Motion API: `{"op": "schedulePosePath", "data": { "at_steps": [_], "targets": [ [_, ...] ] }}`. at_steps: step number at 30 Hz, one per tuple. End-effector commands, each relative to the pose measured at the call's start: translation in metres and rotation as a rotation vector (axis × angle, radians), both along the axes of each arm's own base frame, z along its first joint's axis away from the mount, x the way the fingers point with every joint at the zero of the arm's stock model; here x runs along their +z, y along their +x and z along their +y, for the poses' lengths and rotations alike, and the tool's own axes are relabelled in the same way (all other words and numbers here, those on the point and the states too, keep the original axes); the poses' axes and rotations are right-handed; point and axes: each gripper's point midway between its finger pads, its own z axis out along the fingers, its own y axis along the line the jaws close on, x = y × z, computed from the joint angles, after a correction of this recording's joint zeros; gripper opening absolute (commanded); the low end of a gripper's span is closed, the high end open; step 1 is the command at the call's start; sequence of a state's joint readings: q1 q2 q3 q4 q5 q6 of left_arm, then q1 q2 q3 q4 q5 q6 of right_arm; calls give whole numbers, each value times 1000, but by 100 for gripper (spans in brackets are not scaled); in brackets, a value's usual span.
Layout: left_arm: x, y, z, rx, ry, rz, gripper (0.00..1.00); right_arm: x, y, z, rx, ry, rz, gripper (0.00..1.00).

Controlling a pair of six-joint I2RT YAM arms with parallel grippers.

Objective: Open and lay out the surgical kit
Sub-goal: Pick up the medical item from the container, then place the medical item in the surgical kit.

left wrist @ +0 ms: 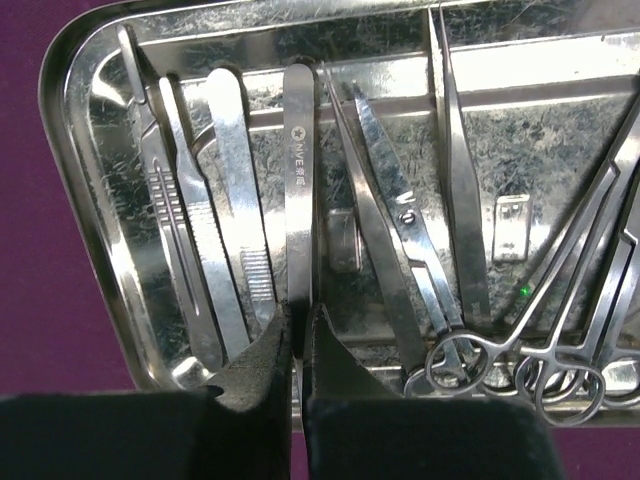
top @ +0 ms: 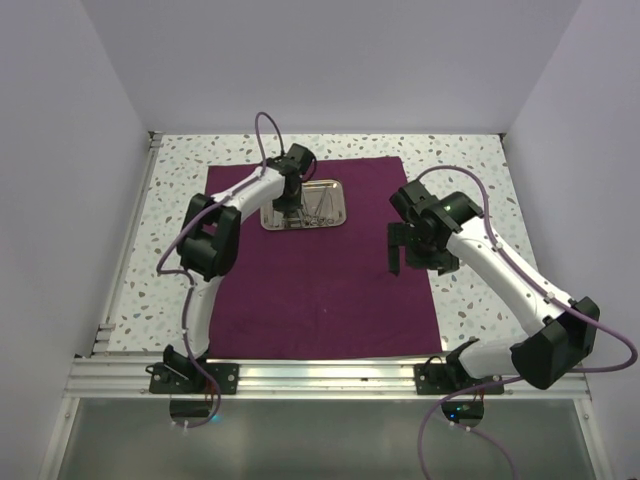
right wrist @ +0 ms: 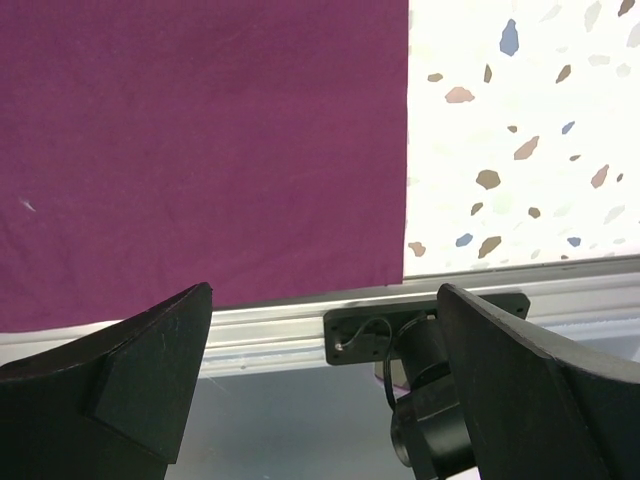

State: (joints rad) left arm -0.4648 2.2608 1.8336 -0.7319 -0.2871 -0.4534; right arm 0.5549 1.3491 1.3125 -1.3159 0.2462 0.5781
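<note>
The maroon cloth wrap point(top: 320, 280) lies spread flat on the table. The shiny steel tray point(top: 336, 190) sits on its far middle part and holds several instruments. In the left wrist view the tray point(left wrist: 90, 90) holds flat tweezers point(left wrist: 299, 200), other tweezers point(left wrist: 232, 200), scissors point(left wrist: 400, 220) and ring-handled forceps point(left wrist: 570, 330). My left gripper point(left wrist: 300, 325) is down in the tray, shut on the near end of the flat tweezers. My right gripper point(top: 397, 250) hangs open and empty above the cloth's right part point(right wrist: 200, 130).
The speckled tabletop point(top: 470, 170) surrounds the cloth. An aluminium rail point(top: 320, 375) runs along the near edge with both arm bases. White walls close in the left, far and right sides.
</note>
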Motion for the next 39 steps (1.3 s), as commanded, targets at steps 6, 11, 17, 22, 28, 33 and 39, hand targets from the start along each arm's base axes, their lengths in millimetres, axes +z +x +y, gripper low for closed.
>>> {"op": "schedulePosePath", "data": {
  "at_steps": [6, 11, 17, 22, 28, 33, 39],
  "targets": [
    [102, -39, -4, 29, -132, -120, 0, 3, 38, 20, 51, 42, -59, 98],
    [93, -116, -21, 12, -171, -63, 0, 11, 64, 39, 87, 82, -97, 98],
    [71, -191, -42, 22, -278, 6, 0, -10, 64, 48, 123, 98, -48, 98],
    [41, -214, -44, 12, -304, 72, 0, -21, 55, 44, 138, 102, -36, 99],
    [41, -216, -64, -38, -314, 125, 24, -17, 50, 31, 141, 64, -49, 98],
    [77, -199, -65, -48, -272, 75, 45, -9, 40, 10, 109, 37, -96, 98],
    [117, -158, -52, -80, -104, 1, 55, -14, 25, -12, 46, 15, -93, 98]
  ]
}}
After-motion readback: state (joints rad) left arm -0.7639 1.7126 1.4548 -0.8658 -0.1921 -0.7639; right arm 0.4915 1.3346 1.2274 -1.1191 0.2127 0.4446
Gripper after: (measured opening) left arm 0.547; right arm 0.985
